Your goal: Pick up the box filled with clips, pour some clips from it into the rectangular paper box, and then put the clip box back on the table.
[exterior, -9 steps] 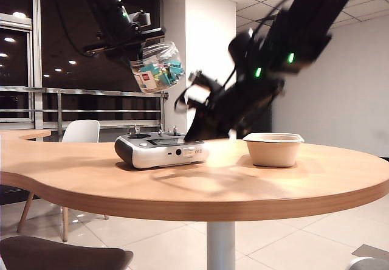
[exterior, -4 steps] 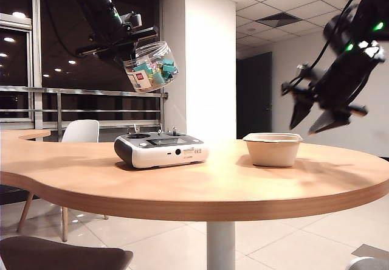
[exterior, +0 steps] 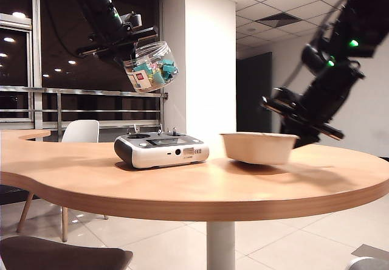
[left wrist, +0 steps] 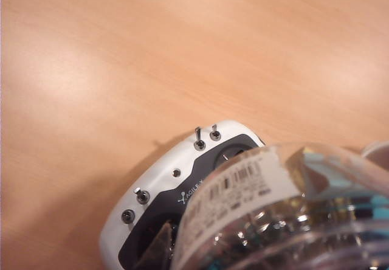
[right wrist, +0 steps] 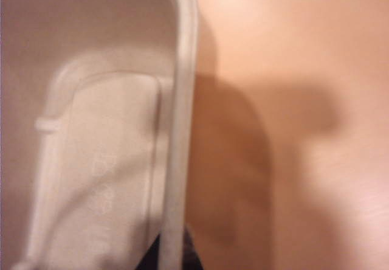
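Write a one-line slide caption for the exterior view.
Left end effector holds the clip jar tilted above the remote controller; right end effector grips the paper box on the table.

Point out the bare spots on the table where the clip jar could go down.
Bare wood lies on the table left of the remote controller, and along the near edge in front of it. The middle is crowded: the controller, then the paper box held by the right gripper. The left gripper holds the jar aloft.
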Available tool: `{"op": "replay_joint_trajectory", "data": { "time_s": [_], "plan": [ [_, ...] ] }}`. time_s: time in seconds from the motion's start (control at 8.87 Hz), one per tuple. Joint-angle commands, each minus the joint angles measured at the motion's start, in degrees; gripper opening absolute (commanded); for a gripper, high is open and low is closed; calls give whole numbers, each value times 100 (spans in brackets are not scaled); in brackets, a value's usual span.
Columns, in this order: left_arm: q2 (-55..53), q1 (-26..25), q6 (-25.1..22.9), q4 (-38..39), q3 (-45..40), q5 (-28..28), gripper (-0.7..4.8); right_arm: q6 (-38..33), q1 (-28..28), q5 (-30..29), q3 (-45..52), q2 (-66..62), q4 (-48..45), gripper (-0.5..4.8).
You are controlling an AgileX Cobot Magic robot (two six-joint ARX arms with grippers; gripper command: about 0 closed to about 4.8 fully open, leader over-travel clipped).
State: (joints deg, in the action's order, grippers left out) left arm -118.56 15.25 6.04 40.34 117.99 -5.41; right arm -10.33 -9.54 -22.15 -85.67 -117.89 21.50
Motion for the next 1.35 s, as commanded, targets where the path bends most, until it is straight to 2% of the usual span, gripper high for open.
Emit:
{"op": "replay_joint_trajectory", "data": {
  "time_s": [0.11, 0.23, 0.34, 0.45, 0.68, 0.79, 0.9, 1.01, 1.24, 1.35],
  "plan": [
    [63, 57, -4, -98, 44, -42, -6, 728, -503, -181, -236, 79, 925, -1],
    [63, 57, -7, -96, 44, -42, -6, 761, -605, -162, -238, 120, 1025, -1],
    [63, 70, -4, -96, 44, -85, -6, 761, -717, 157, -236, 350, 1298, -1],
    [66, 74, -7, -92, 44, -133, -6, 1635, -710, 236, -212, 901, 1515, -1],
    [66, 133, -26, -92, 44, -129, -6, 1980, -713, 162, -155, 896, 1589, -1],
    [66, 168, -26, -103, 44, -127, -6, 2020, -713, 160, 107, 896, 1314, -1],
    [63, 310, -186, -98, 44, -118, -6, 1801, -710, 109, 420, 890, 1086, 151],
    [63, 348, -238, -101, 44, -127, -6, 1801, -710, 94, 428, 890, 1073, 246],
    [63, 476, -269, -103, 44, -39, -6, 1801, -710, -33, 426, 890, 964, 265],
    [63, 957, -951, -87, 42, 383, -6, 1740, -688, 151, 269, 1276, 815, 265]
  ]
}}
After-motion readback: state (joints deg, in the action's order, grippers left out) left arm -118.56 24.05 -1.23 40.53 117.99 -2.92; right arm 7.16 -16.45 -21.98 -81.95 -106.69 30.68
